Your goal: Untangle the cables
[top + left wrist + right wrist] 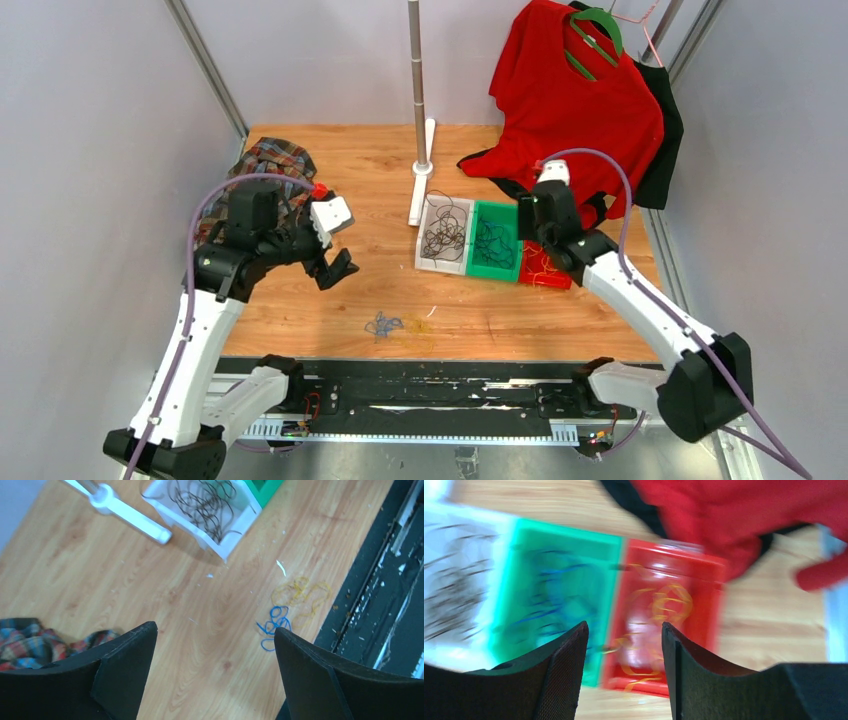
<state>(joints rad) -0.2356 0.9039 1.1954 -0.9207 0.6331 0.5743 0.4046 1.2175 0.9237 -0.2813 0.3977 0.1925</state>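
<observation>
L gripper [214, 630]: jaws wide, nothing btwn them, hanging over bare table [150, 580]. I judge the wide gap is there bc a flat, loose loop needs a broad straddle. Just right of the gap, by my right finger, lies a small blue cable [274, 627]. A yellow cable [302, 592] sits just past it to the upper right; touching or only beside, can't tell. Both lie near the black rail [380, 580]. At upper centre is the white bin [227, 547] w/ black cables [205, 502]. The plaid cloth [30, 642] is at lower left.

R gripper [624, 627]: jaws moderately apart, nothing visibly clamped, tho the view is blurred. It hangs over the seam btwn green bin [549, 535] and red bin [719, 580]. Green holds blue strands [549, 605], red holds yellow-orange strands [671, 602], so it's one colour per bin. That's prob. why R sits here: it's the drop spot. The red shirt [744, 510] fills the upper right.

My read: most is sorted and only the blue + yellow pair on the table remains. Next, R goes down on the yellow cable.
</observation>
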